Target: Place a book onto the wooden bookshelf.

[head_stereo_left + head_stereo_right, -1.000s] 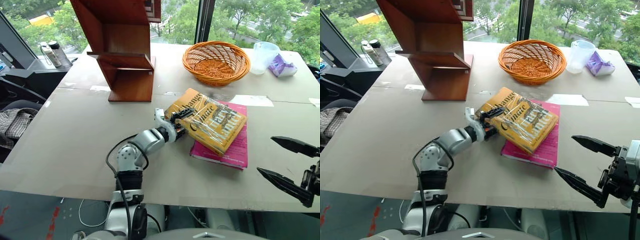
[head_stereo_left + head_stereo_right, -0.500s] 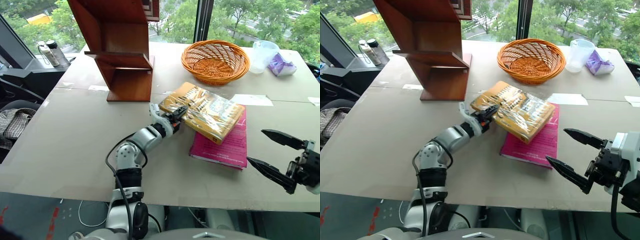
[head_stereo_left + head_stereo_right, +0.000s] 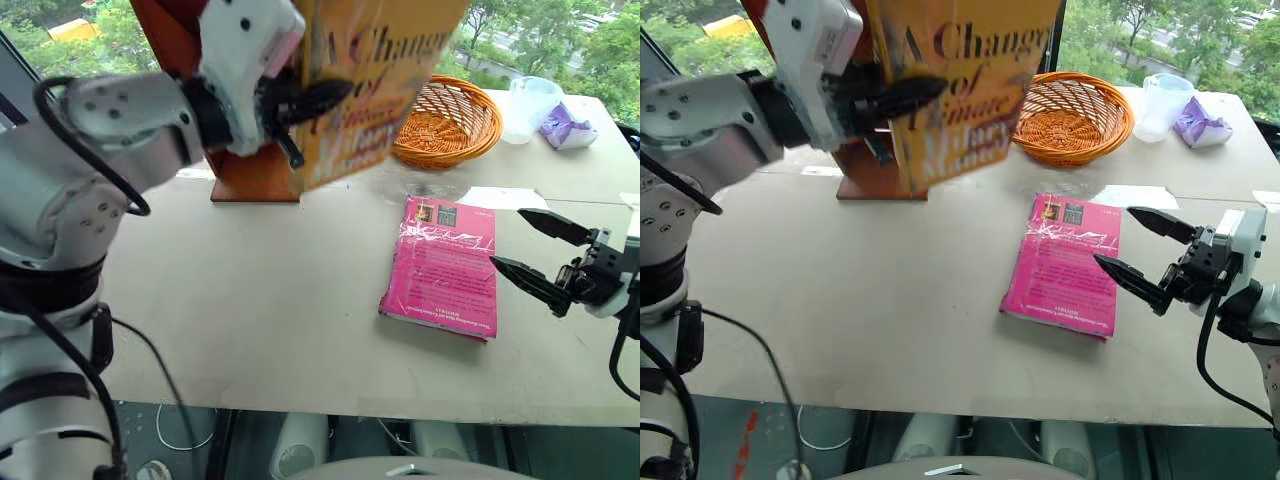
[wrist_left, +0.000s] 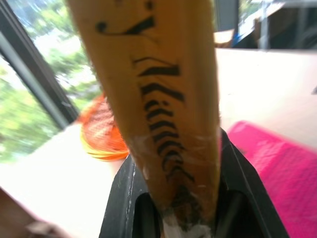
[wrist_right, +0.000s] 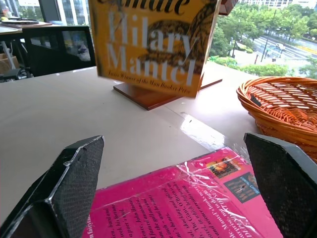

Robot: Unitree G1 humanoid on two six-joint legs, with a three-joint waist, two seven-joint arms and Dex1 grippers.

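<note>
The left tool [image 3: 300, 105] clamps the book [image 3: 375, 80] upright, probably for sliding onto the bookshelf [image 3: 250, 175]; the right tool [image 3: 530, 255] waits open beside the pink book [image 3: 440, 265].

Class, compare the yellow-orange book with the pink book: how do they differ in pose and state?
The yellow-orange book is held upright in the air, clamped in the left tool; the pink book lies flat on the table. The yellow-orange book shows large dark lettering; the pink book shows fine print. Both have glossy plastic wrapping.
</note>
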